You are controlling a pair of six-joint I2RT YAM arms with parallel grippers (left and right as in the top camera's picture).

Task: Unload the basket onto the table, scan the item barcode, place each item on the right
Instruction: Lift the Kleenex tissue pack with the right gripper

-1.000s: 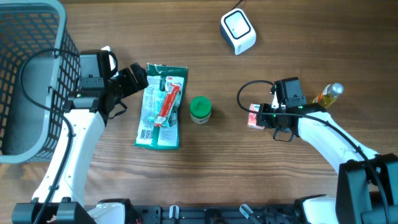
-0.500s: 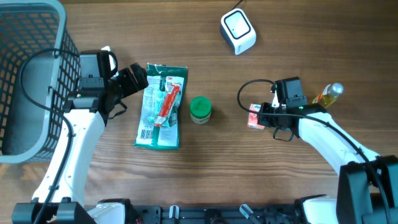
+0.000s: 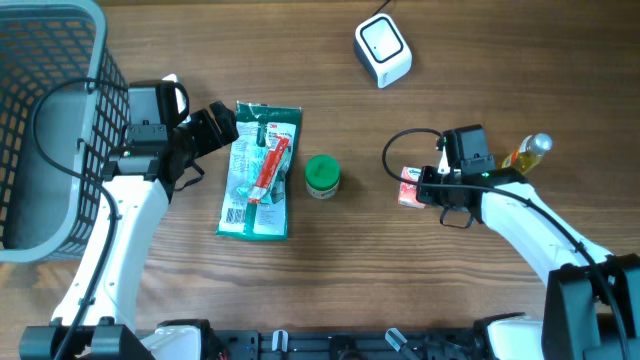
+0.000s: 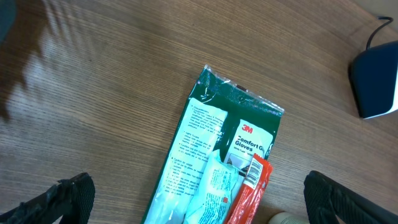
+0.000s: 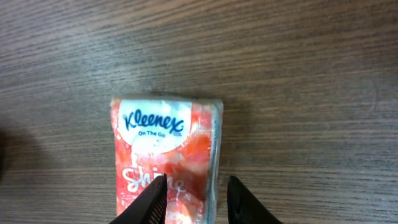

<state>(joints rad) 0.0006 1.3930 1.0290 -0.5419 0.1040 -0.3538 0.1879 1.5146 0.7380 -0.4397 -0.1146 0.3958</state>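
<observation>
Desk, reported against the green-capped container at its centre.

Far left of the container: a grey mesh basket at the desk edge.

Left of the container: the left gripper, jaws spread wide and holding nothing. It sits just beside the upper left corner of a 3M Comfort Gloves packet. The packet lies flat, immediately left of the container.

Right of the container and well behind it: a white barcode scanner, standing apart from everything else.

Right of the container, level with it: the Kleenex tissue pack, flat on the desk. The right gripper is at the pack with its jaws drawn partly in. In the wrist view one of the fingers overlaps the pack and the other lies just off its edge. Whether they clamp the pack cannot be told.

Far right: a yellow bottle, partly hidden behind the right arm.
</observation>
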